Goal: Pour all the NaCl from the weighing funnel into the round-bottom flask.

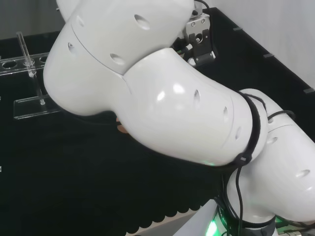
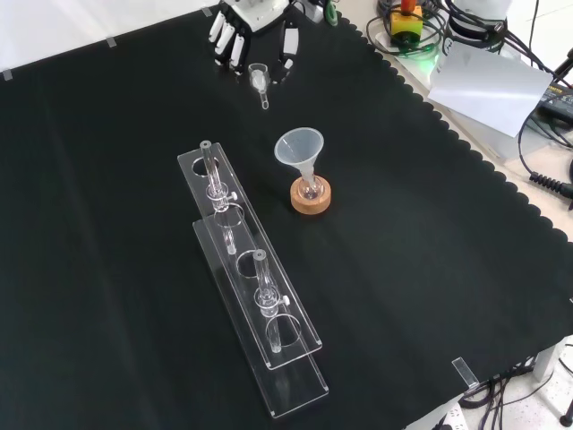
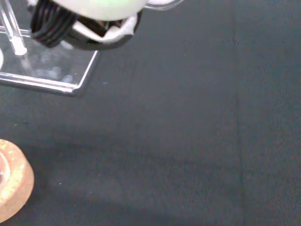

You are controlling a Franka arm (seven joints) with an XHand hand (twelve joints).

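Three views of one moment. Front view: the hand (image 2: 253,31) enters at the top edge, its fingers (image 2: 231,45) pointing down toward the cloth (image 2: 107,179) and its thumb (image 2: 288,52) set against the weighing funnel (image 2: 259,81), which hangs between them, spout toward the camera; the fingers clamp it in the air. Nearer the camera, well apart from the hand, a plastic funnel (image 2: 300,150) sits in the round-bottom flask (image 2: 311,189) on a cork ring (image 2: 312,199). Just left of it lies a clear rack (image 2: 255,296) with two upright tubes. Head view: white arm links (image 1: 162,93) stand before the flask; the rack's end (image 1: 29,73) shows at left. Wrist view: part of the cork ring (image 3: 14,183) and a rack corner (image 3: 56,80) on bare cloth.
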